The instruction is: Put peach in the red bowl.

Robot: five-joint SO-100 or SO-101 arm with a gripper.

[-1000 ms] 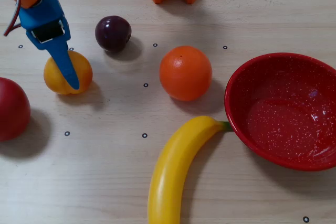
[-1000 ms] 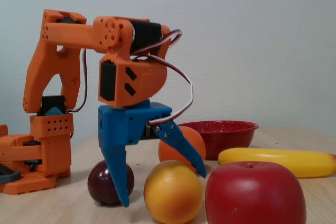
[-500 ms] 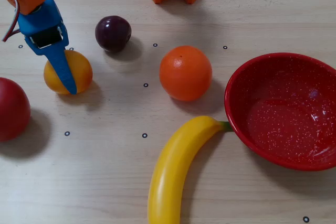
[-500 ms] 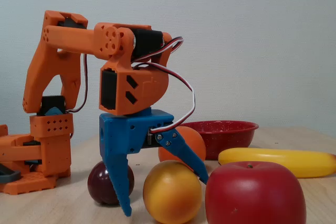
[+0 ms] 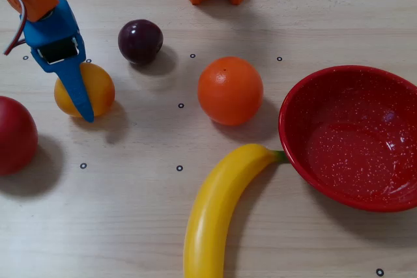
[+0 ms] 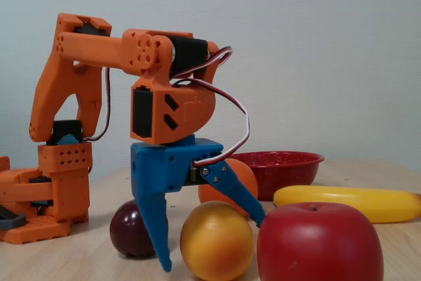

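I see the gripper (image 6: 212, 240) spread wide and straddling the peach (image 6: 216, 241) in the side-on fixed view: one blue finger (image 6: 156, 228) reaches down near the desk on the peach's left, the other angles over its upper right. Nothing is clamped. The top-down fixed view shows only one finger (image 5: 79, 89) lying across the peach (image 5: 93, 87), so jaw spread can't be read there. The peach sits near the desk's left edge, between the apple (image 5: 15, 135) and the plum (image 5: 140, 41). The top-down view gives the layout the side view flattens: orange (image 5: 230, 90) mid-desk, banana (image 5: 218, 206) toward the near edge, its stem meeting the red bowl (image 5: 306, 96) at the right edge. The side view shows the red bowl (image 6: 276, 166) only as a rim and outer wall behind the fruit.
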